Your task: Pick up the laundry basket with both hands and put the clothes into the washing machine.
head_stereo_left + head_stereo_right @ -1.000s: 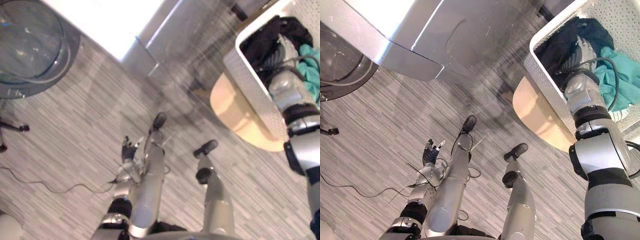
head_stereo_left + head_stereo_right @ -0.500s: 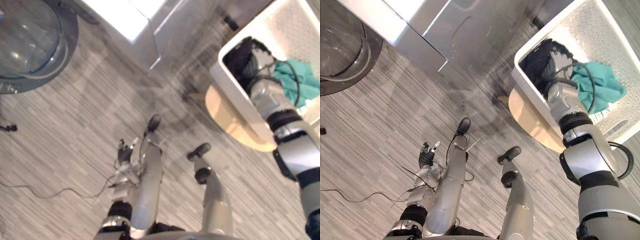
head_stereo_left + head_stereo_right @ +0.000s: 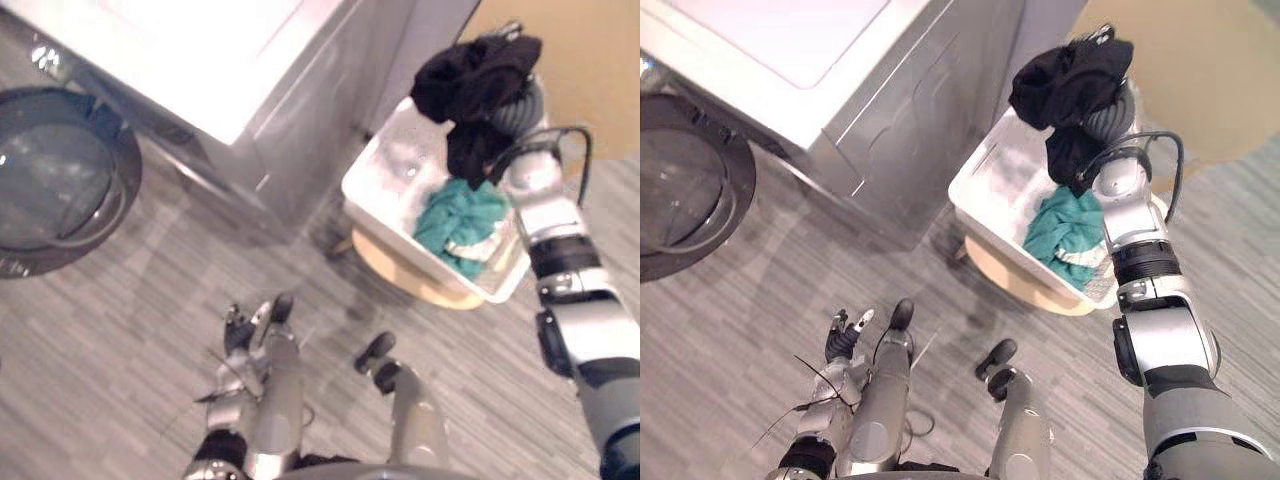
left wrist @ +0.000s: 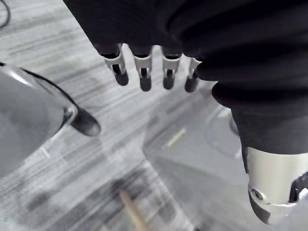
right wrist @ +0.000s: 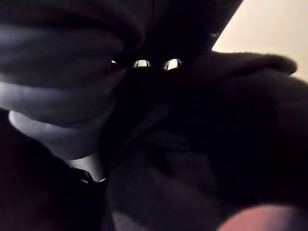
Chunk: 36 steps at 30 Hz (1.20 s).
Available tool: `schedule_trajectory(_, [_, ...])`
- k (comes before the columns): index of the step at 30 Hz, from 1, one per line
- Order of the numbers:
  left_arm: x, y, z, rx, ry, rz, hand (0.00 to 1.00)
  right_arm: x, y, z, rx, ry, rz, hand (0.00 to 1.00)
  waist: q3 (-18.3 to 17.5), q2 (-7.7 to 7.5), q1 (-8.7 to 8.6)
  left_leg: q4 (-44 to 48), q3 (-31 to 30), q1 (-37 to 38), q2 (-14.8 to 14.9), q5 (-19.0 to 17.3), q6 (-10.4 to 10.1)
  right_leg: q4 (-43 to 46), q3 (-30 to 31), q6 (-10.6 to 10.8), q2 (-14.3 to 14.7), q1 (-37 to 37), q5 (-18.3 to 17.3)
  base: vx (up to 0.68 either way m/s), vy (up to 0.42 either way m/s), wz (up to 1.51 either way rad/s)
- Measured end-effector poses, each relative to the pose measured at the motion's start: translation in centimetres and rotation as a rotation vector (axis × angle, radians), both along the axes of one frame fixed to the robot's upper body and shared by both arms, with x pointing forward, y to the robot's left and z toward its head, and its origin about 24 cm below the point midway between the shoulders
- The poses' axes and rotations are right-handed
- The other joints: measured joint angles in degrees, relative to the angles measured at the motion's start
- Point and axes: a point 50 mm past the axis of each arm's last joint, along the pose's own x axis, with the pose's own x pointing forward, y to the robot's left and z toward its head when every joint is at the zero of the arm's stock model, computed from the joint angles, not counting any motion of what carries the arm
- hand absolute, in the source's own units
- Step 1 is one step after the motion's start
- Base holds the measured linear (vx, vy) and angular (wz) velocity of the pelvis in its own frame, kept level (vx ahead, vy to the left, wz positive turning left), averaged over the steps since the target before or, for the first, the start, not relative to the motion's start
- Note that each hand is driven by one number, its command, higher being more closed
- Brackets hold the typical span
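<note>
A white perforated laundry basket [image 3: 384, 176] rests on a round wooden stool [image 3: 398, 281] beside the washing machine [image 3: 210, 70]. A teal garment [image 3: 462, 222] lies inside it. My right hand [image 3: 1110, 118] is raised above the basket's far end, its fingers curled into a black garment [image 3: 1068, 78] that hangs bunched from it. In the right wrist view that black garment [image 5: 231, 125] wraps the fingers [image 5: 143, 63]. My left hand [image 3: 238, 335] hangs low over the floor, away from the basket, with its fingers [image 4: 143, 73] straight and empty.
The washer's round glass door [image 3: 58, 185] stands swung open at the left. The silver machine body [image 3: 890, 110] lies between the door and the basket. Grey striped flooring [image 3: 120, 340] spreads in front, and a tan surface lies behind the basket.
My right hand has closed on the black garment and lifted it out of the basket. The camera view has also shifted. The left hand hangs as before.
</note>
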Motion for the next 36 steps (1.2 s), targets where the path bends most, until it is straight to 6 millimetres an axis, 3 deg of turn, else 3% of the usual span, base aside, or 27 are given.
schedule_trajectory(3, [-0.3, -0.7, -0.1, 0.046, 0.003, -0.093, 0.00, -0.9, -0.5, -0.1, 0.035, -0.052, 0.003, 1.00, -4.12, -0.03, -1.02, -4.16, 1.57, 4.44, 0.48, 0.88, 0.33, -3.31, 0.79, 0.53, 0.93, 2.89, 0.94, 0.12, -0.017, -0.19])
schedule_trajectory(5, [-0.1, -1.3, 0.4, 0.069, -0.022, -0.144, 0.00, -1.3, -0.6, 0.1, 0.047, -0.084, 0.007, 1.00, -7.36, 0.23, -2.58, -7.58, 2.70, 7.47, 1.13, 1.76, 0.33, -6.99, 1.21, 0.72, 2.21, 5.18, 2.62, 0.13, -0.016, -0.21])
schedule_trajectory(9, [0.8, -2.3, 2.0, 0.085, -0.095, -0.216, 0.00, -2.4, -0.7, 0.8, 0.053, -0.155, 0.021, 1.00, -10.87, 1.19, -4.04, -10.67, 4.31, 11.41, 1.69, 2.49, 0.48, -12.76, 2.56, 1.29, 4.12, 8.88, 5.24, 0.10, -0.011, -0.27])
schedule_trajectory(14, [2.4, -3.7, 6.0, 0.093, -0.281, -0.269, 0.00, -3.4, 0.1, 1.0, 0.022, -0.207, 0.073, 1.00, -13.60, 2.57, -6.28, -11.00, 8.00, 15.73, 1.53, 2.48, 0.48, -19.42, 6.17, 1.79, 5.61, 13.39, 8.47, 0.05, 0.002, -0.37])
schedule_trajectory(17, [3.9, -3.5, 8.8, 0.143, -0.395, -0.290, 0.00, -4.2, 0.5, -0.1, -0.002, -0.193, 0.114, 1.00, -14.81, 3.50, -6.87, -11.11, 10.74, 18.64, 1.59, 2.45, 0.49, -21.51, 8.80, 1.54, 6.53, 15.13, 9.58, 0.01, -0.020, -0.47])
schedule_trajectory(19, [5.2, -3.1, 10.7, 0.190, -0.468, -0.298, 0.00, -4.9, 1.3, -1.7, 0.014, -0.171, 0.167, 1.00, -16.54, 4.31, -8.60, -11.30, 12.12, 19.69, 1.88, 2.39, 0.48, -22.34, 10.23, 1.28, 7.43, 15.50, 10.09, -0.02, -0.036, -0.35])
schedule_trajectory(22, [7.0, -2.8, 13.8, 0.257, -0.575, -0.318, 0.00, -5.5, 2.0, -3.8, 0.046, -0.127, 0.216, 1.00, -17.03, 4.52, -10.40, -11.64, 13.80, 21.86, 2.52, 2.20, 0.39, -23.43, 12.07, 0.78, 8.49, 16.56, 10.89, -0.04, -0.040, -0.35])
schedule_trajectory(26, [8.5, -3.3, 17.0, 0.292, -0.689, -0.335, 0.00, -6.5, 2.8, -4.6, 0.045, -0.114, 0.271, 1.00, -17.96, 5.65, -11.52, -11.68, 15.21, 22.59, 3.68, -0.90, 0.36, -25.65, 13.70, 0.77, 10.09, 16.80, 12.40, -0.08, -0.007, -0.27])
schedule_trajectory(32, [9.6, -3.5, 19.4, 0.332, -0.765, -0.359, 0.00, -7.2, 4.5, -5.4, 0.089, -0.114, 0.359, 1.00, -18.32, 5.57, -12.42, -11.80, 16.72, 23.37, 3.02, -0.96, 0.38, -28.73, 14.90, 0.60, 9.91, 18.00, 14.85, -0.05, 0.018, -0.11])
schedule_trajectory(36, [10.0, -5.2, 20.5, 0.344, -0.806, -0.432, 0.00, -7.4, 5.1, -6.0, 0.082, -0.085, 0.394, 1.00, -18.51, 5.64, -12.69, -11.95, 16.94, 23.93, 2.92, -0.96, 0.37, -28.75, 15.63, 0.56, 9.90, 18.08, 15.26, 0.00, 0.003, -0.07])
